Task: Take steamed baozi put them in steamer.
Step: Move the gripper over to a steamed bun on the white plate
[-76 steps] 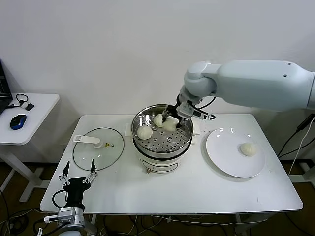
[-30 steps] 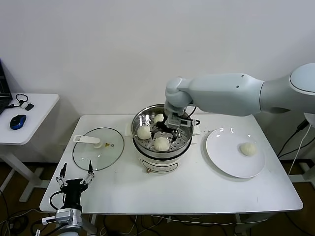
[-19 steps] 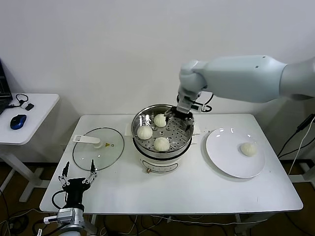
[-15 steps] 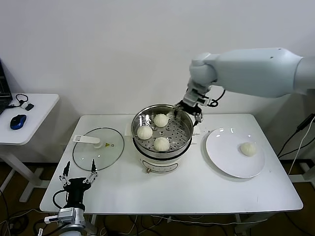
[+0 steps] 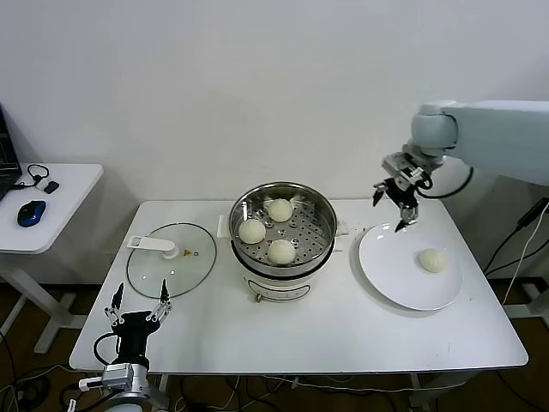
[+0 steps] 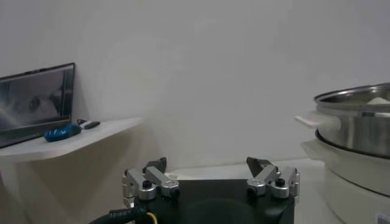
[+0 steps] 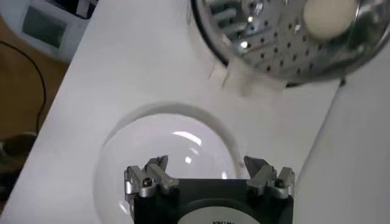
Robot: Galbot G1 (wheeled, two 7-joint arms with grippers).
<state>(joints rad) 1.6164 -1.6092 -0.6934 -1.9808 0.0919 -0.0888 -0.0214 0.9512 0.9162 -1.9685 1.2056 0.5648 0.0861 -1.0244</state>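
The shiny steel steamer (image 5: 305, 233) stands mid-table on its white base and holds three steamed baozi: one at the back (image 5: 280, 209), one at the left (image 5: 252, 231), one at the front (image 5: 281, 251). A further baozi (image 5: 432, 260) lies on the white plate (image 5: 390, 268) to the right. My right gripper (image 5: 395, 204) hangs open and empty above the plate's far left rim. Its wrist view shows the plate (image 7: 152, 152) below the gripper (image 7: 207, 173) and the steamer (image 7: 274, 42) with a baozi (image 7: 329, 15). My left gripper (image 5: 137, 302) is parked open above the table's front left edge.
A flat glass lid (image 5: 171, 260) with a white handle lies left of the steamer. A small white side table (image 5: 60, 193) at far left carries a blue mouse (image 5: 32, 212). In the left wrist view the steamer's wall (image 6: 359, 122) stands beside the gripper (image 6: 210, 167).
My right gripper set a bun down at the steamer's front, opened and swung right to above the plate's edge. The left arm stayed parked.
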